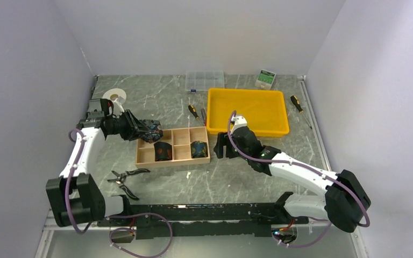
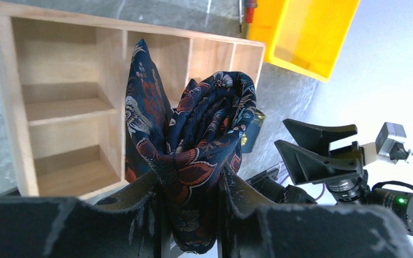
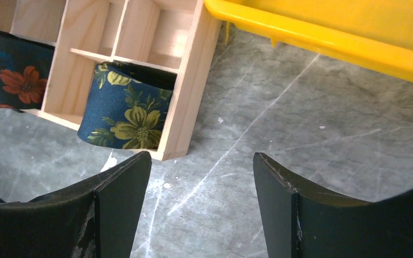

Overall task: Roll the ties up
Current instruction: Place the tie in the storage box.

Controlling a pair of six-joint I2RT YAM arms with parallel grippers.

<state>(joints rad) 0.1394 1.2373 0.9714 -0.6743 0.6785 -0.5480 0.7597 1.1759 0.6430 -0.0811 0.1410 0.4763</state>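
1. Held tie point(image 2: 204, 134): a rolled coil of dark floral fabric, one loose pointed end standing up beside it. It hangs over the far-left corner of the box point(image 1: 185, 160).
2. Left gripper point(image 1: 140, 129): the fingers point(image 2: 140, 196) pinch the coil's lower end from both sides. The gripper reaches in from the left of the box.
3. Middle tie point(image 1: 163, 151): a coil standing in a near-row compartment of the box, left of centre.
4. Right tie point(image 3: 126, 115): a coil with yellow-green flowers in the box's near-right corner compartment.
5. Right gripper point(image 3: 201, 161): just right of the box, low over the table point(image 3: 312, 161). The fingers point(image 3: 123, 177) are spread apart with only bare table showing between them; they touch nothing.
6. Tray point(image 1: 247, 110): yellow, beyond the box's right end, touching its far-right corner.
7. Screwdriver point(image 1: 193, 112): lies between the box's far edge and the tray's left wall.
8. Pliers point(image 1: 125, 177): black-handled, lying open on the table nearer than the box's left corner.
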